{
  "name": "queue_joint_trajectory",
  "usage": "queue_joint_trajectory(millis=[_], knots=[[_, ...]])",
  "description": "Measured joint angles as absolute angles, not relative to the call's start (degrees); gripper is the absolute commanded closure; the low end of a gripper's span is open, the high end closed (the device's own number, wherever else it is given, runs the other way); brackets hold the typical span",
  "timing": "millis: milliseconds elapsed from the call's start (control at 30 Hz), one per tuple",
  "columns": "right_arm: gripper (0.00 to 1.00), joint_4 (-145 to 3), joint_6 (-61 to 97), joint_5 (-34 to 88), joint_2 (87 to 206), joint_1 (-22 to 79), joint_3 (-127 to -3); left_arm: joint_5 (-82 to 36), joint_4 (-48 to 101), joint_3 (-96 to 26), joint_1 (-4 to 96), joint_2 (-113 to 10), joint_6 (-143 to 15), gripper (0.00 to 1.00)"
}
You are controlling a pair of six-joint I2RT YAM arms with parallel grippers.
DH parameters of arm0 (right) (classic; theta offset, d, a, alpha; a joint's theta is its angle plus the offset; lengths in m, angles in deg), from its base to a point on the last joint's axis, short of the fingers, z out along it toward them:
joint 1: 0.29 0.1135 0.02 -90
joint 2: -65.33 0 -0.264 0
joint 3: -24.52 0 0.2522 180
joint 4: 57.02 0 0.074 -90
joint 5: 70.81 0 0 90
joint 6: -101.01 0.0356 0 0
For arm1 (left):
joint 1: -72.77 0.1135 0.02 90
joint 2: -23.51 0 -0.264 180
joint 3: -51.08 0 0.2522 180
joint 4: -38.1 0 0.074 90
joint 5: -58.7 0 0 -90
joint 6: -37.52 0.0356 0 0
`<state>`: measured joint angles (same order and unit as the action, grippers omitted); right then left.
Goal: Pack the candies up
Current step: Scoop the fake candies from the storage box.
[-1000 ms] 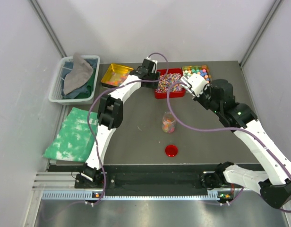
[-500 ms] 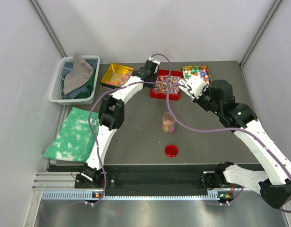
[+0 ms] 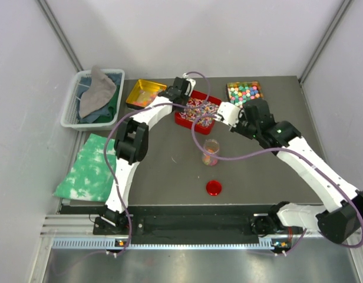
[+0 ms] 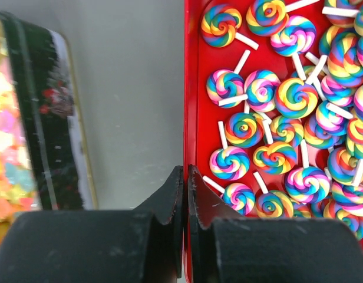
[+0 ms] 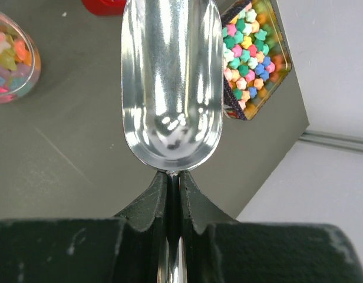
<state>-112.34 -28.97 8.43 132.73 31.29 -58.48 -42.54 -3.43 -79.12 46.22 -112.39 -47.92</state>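
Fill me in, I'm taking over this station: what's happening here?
The left gripper pinches the wall of the red rectangular tray of rainbow swirl lollipops. The right gripper holds a shiny metal scoop, empty, above the table. The small clear jar is partly filled with candies; the round red lid lies off it on the table.

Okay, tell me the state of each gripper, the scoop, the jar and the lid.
Left gripper: shut on the wall of the red tray.
Right gripper: shut on the scoop, by its handle.
Scoop: empty.
Jar: upright, open, partly filled with candies.
Lid: off, flat on the table.
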Motion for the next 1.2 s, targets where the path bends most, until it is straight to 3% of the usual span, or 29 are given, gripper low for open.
queue_joint_trajectory(millis=[533,1200], knots=[[1.0,-108.86,-46.13,-2.15,147.59,36.31,-68.2,-38.83,-1.68,-79.15,47.75,-109.9,-33.71,1.0],[1.0,-106.81,-59.38,-7.59,159.02,37.47,-72.44,-24.12,-6.62,-78.42,49.41,-104.34,-21.71,1.0]])
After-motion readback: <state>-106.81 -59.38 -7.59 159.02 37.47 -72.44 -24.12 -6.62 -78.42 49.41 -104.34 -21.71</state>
